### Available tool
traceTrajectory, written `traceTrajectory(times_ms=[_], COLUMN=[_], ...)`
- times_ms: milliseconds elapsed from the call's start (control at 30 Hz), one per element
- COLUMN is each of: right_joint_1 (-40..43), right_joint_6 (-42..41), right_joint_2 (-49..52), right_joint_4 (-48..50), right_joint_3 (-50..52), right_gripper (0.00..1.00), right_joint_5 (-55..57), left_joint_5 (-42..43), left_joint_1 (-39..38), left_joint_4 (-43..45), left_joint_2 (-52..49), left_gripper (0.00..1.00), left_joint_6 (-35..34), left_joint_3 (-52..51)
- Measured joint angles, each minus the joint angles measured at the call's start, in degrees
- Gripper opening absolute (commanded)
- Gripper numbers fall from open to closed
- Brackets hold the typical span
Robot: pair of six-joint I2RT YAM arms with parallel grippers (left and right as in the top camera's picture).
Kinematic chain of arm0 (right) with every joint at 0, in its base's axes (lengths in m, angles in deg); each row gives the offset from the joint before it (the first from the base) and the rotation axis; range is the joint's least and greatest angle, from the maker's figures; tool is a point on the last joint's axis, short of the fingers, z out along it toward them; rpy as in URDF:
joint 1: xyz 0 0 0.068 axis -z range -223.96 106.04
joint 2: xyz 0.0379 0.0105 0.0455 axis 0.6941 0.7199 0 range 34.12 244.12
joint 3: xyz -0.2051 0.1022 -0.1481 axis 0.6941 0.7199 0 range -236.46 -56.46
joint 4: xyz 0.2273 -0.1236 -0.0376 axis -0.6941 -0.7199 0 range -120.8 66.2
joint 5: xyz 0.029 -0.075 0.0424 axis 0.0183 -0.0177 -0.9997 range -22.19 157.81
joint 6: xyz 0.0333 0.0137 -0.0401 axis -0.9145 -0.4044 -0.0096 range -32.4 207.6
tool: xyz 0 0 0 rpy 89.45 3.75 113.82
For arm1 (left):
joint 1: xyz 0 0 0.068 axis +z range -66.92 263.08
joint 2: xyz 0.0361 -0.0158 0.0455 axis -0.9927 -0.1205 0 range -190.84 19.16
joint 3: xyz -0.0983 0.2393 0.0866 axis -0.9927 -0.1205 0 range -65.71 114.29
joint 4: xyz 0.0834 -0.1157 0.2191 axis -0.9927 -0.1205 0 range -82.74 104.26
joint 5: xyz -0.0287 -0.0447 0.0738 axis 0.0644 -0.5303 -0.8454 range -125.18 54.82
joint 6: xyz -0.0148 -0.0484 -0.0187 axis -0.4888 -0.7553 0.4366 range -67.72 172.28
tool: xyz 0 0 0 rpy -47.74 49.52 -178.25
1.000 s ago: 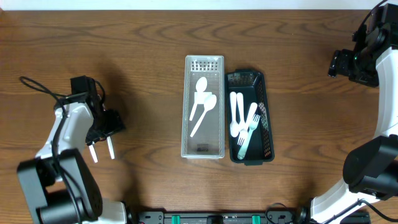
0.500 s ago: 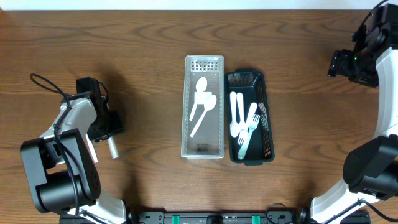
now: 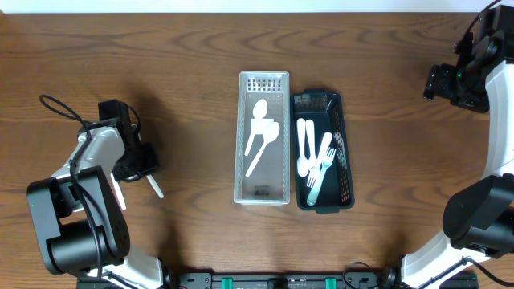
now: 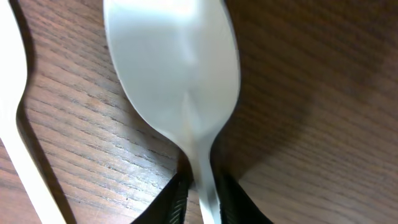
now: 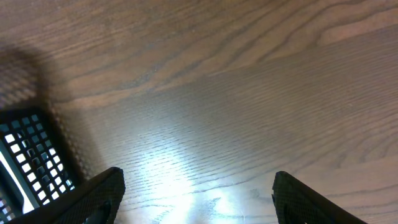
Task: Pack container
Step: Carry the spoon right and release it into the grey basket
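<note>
The left gripper (image 4: pixel 200 186) is pressed onto the neck of one white plastic spoon (image 4: pixel 174 68), a black finger on each side of the handle. The spoon lies bowl-up on the wooden table (image 3: pixel 193 48), at the left of the overhead frame. One second white utensil (image 4: pixel 18 143) lies just beside it, with its handle and part of its head showing.

At frame centre stands one clear tray (image 3: pixel 244 193) holding two white spoons (image 3: pixel 259 136). One dark mesh basket (image 3: pixel 347 160) touches its right side. The basket holds overlapping white cutlery (image 3: pixel 315 160), forks among it, but I cannot tell the exact count.

The right gripper (image 5: pixel 196 193) hangs spread wide and empty over bare wood at the upper right.
</note>
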Motion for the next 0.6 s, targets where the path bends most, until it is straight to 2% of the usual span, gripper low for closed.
traceTrajectory(times_ms=[100, 367, 600], right_joint_1=[0.0, 0.0, 0.0], right_joint_6=[0.0, 0.0, 0.0], right_joint_2=[0.0, 0.0, 0.0], right_joint_4=[0.0, 0.0, 0.5], right_joint_3=[0.0, 0.0, 0.0], right_gripper=[0.79, 0.79, 0.79], right_joint_5=[0.0, 0.0, 0.0], left_joint_5=[0.0, 0.0, 0.3], left_joint_1=[0.0, -0.1, -6.1], left_joint_4=[-0.1, -5.3, -21.1], left_joint_2=[0.0, 0.0, 3.0], left_gripper=[0.09, 0.09, 0.09], left_joint_6=[0.1, 0.2, -0.8], left_joint_3=[0.0, 1.4, 15.7])
